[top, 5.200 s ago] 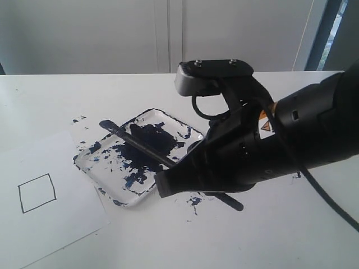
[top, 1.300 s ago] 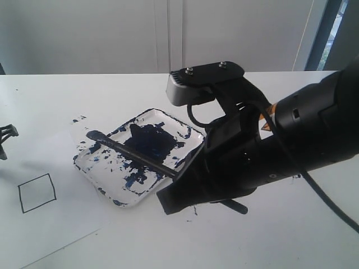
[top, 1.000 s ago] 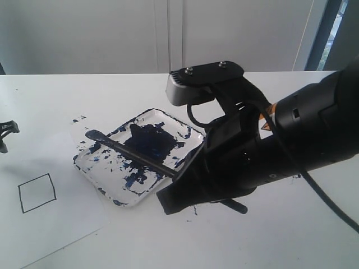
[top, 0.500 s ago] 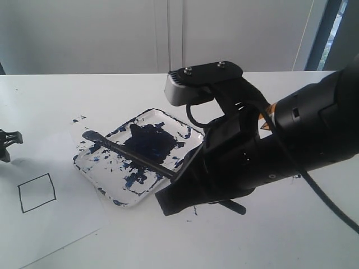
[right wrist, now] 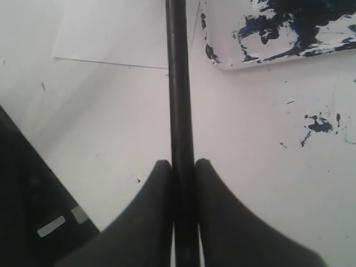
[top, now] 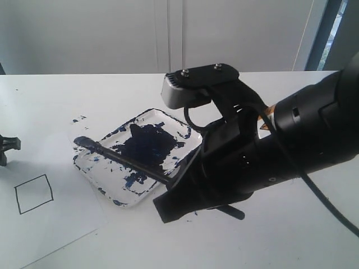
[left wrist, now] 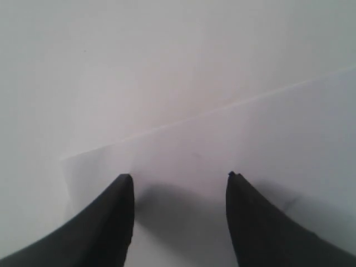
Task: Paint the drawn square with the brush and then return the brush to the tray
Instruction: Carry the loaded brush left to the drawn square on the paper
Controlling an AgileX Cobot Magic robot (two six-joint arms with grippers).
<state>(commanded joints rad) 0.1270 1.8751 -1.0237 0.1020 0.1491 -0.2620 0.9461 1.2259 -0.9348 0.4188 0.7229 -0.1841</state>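
Right claw (right wrist: pixel 181 166) is clamped on the brush (top: pixel 120 158), bristles out front over the tray (top: pixel 161 112). Drawn square (top: pixel 33 194), well past the tip, is a bare outline, so painting's all left. Left claw (left wrist: pixel 179 179) open, empty.

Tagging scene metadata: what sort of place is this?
Likely an indoor lab or office test bench: a plain white table, pale wall panels behind it, a window strip at the far right, and a paint-smeared tray beside a paper sheet.

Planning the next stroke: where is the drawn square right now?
In the exterior view the drawn square lies far left on the paper, left of the tray and apart from it.
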